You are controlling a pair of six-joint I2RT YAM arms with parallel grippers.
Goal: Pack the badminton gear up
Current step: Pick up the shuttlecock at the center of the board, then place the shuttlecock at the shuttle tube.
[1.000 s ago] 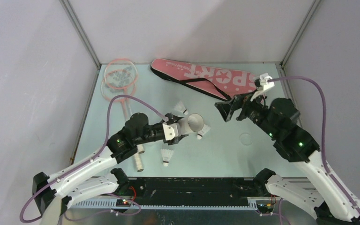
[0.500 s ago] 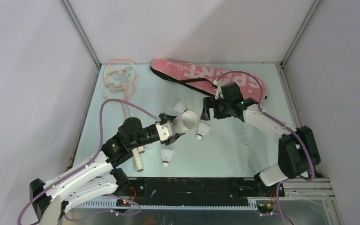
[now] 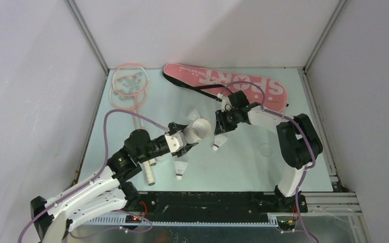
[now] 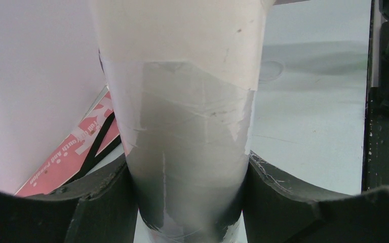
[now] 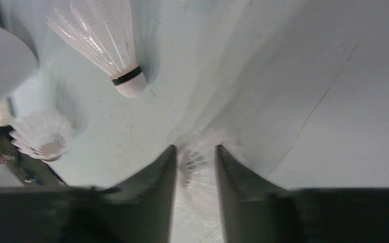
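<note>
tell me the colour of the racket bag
The racket bag is pink with white lettering; top view best.

Soft, even overhead light cast faint shadows on the table (image 3: 243, 164), while the nearest shuttlecock (image 5: 198, 169) was motion-smeared and the close tube (image 4: 182, 126) looked hazy.

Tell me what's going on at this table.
Badminton gear is being packed. The left gripper holds the tube, jaws clamped round it. The right gripper has its jaws either side of a shuttlecock; whether they grip it is unclear. Other shuttlecocks lie loose nearby. The rackets lie along the left side and the bag at the far edge, not yet packed.
</note>
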